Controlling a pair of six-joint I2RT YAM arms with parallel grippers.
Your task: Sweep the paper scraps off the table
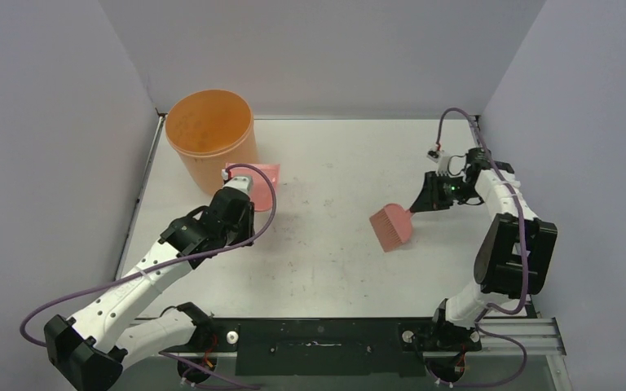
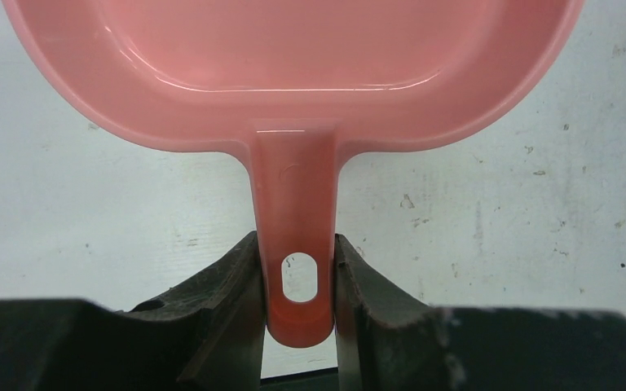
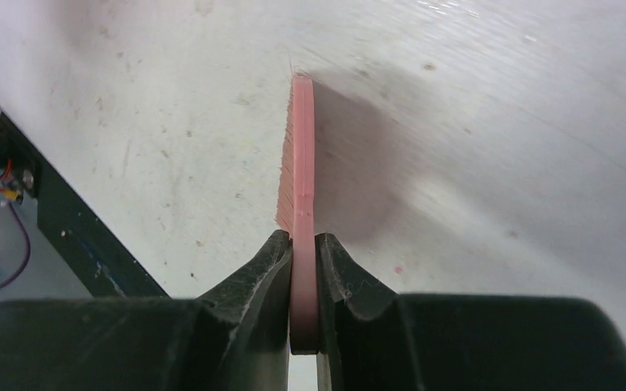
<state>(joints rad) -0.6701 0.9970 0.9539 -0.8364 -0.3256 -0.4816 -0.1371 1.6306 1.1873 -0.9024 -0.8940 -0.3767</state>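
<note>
My left gripper (image 2: 297,244) is shut on the handle of the pink dustpan (image 2: 293,49), whose pan looks bare inside. In the top view the dustpan (image 1: 266,173) sits low over the white table (image 1: 334,269), right beside the orange bucket. My right gripper (image 3: 303,240) is shut on the thin handle of the pink hand brush (image 3: 301,147). The brush head (image 1: 391,227) hangs over the table's right half, left of that gripper (image 1: 418,208). The paper scraps are out of view; only a tiny pink speck (image 3: 398,268) lies near the brush.
A tall orange bucket (image 1: 208,134) stands at the table's far left corner. Grey walls close in the left, back and right sides. A black metal rail (image 1: 318,336) with both arm bases runs along the near edge.
</note>
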